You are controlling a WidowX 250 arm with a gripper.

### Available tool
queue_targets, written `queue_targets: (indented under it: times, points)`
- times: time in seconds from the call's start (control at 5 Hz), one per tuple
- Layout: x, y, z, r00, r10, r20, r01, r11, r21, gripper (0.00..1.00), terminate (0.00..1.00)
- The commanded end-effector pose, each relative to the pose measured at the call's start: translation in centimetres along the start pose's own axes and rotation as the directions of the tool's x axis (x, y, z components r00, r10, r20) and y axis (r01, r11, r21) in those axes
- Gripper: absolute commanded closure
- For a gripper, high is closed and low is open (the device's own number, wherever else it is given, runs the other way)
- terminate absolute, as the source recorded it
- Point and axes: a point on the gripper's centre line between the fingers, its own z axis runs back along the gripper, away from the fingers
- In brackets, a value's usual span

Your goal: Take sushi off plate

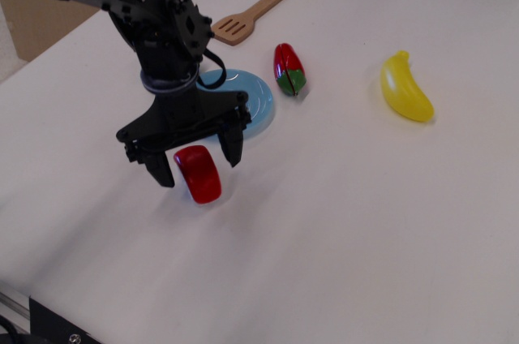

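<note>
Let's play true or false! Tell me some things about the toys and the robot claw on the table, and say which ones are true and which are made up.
1. The sushi lies on the white table, not on the plate. True.
2. The gripper is squeezing the sushi tightly. False: its jaws are spread wide, with a gap on each side of the sushi.
3. The banana sits on the blue plate. False: it lies on the table, far to the right.
4. A wooden spatula lies behind the plate. True.
5. The red-and-green toy lies beside the plate. True.
</note>
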Motion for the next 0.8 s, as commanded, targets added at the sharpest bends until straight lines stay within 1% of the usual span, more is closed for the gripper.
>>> queue_targets:
  times: [0.0,0.4,0.6]
  points:
    - [0.85,-2.77,5.78,0.992,-0.067,0.109,0.081,0.989,-0.123,0.0,0.0]
    - [0.85,-2.77,5.78,0.992,-0.067,0.109,0.081,0.989,-0.123,0.0,0.0]
    - [0.85,-2.77,5.78,0.992,-0.067,0.109,0.081,0.989,-0.123,0.0,1.0]
